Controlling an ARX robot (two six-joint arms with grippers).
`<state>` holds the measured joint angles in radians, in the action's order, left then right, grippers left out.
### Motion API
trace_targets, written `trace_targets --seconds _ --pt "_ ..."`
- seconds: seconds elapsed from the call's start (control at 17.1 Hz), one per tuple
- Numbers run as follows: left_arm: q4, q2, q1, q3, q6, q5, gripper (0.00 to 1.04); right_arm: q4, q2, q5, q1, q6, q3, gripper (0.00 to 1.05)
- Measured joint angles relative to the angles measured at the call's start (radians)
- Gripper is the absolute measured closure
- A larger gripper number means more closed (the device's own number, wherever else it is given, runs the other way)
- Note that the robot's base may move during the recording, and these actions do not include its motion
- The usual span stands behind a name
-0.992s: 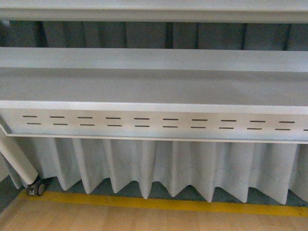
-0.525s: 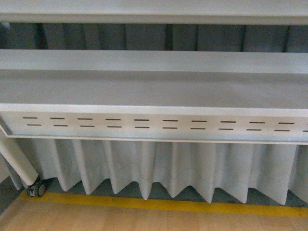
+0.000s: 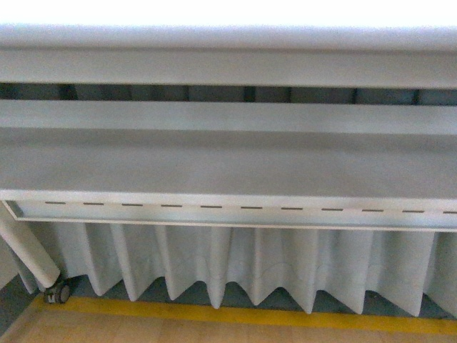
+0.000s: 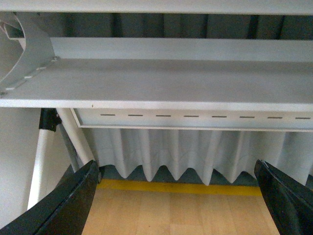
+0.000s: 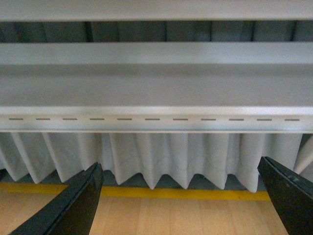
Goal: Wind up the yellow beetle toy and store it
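While levelled toward the grey shelf (image 4: 171, 83), the left gripper (image 4: 175, 196) and right gripper (image 5: 180, 196) hang spread wide, empty.

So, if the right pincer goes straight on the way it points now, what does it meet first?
Probably the grey pleated curtain under the slotted shelf edge; nothing shows between the open right pincer and it, though depth is unclear.
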<state>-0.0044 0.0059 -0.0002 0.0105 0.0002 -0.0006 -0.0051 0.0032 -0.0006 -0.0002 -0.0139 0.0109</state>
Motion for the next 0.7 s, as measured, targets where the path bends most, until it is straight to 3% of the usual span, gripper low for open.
trace_targets --seconds 0.7 --pt "0.001 0.000 0.000 0.000 0.000 0.000 0.07 0.001 0.000 0.001 0.000 0.000 0.000 0.07"
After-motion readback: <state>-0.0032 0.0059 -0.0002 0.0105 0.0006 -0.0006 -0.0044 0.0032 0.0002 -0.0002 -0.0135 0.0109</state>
